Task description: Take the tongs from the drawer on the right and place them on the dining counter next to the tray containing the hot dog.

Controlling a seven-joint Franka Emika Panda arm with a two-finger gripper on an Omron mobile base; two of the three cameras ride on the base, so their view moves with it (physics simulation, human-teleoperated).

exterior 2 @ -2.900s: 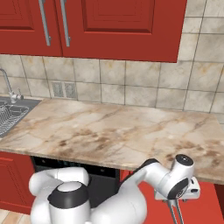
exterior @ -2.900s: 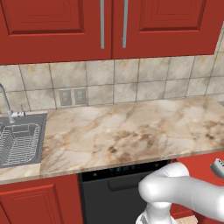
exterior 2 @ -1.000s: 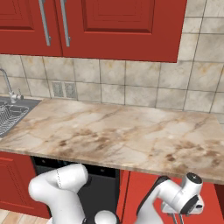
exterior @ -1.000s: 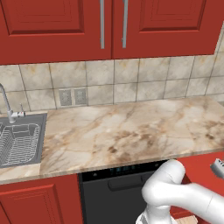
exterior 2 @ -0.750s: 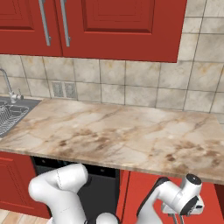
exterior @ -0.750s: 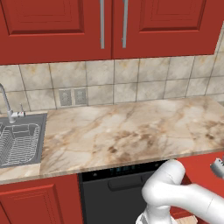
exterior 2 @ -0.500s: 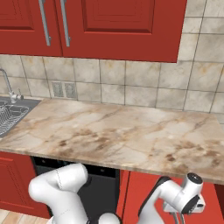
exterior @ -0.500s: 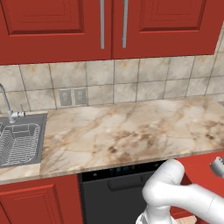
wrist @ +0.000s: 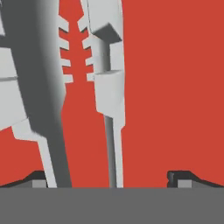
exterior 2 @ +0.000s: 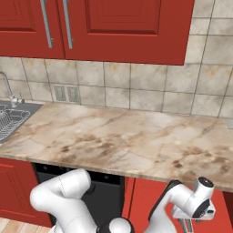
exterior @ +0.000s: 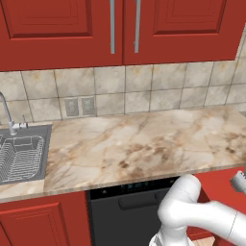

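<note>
Silver-grey metal fills the hand view: the tongs point(wrist: 74, 87) lie straight ahead of the gripper point(wrist: 109, 178), their two flat arms running toward 12 o'clock with the ridged tips facing each other near the top, all against the red floor of the drawer point(wrist: 175, 87). Your jaws stand wide, one dark tip at 7 o'clock and one at 4 o'clock, with nothing held. Both tong arms sit toward the 7 o'clock finger, so you are off centre; in my judgement, closing here could catch only one arm, or nudge the tongs sideways and let them twist out as you lift. Shift toward 9 o'clock first. In the right base view the hand hangs low, below the edge of the marble worktop point(exterior 2: 118, 141); a steep lift risks striking that edge with the tongs. The dining counter and the tray lie elsewhere.
</note>
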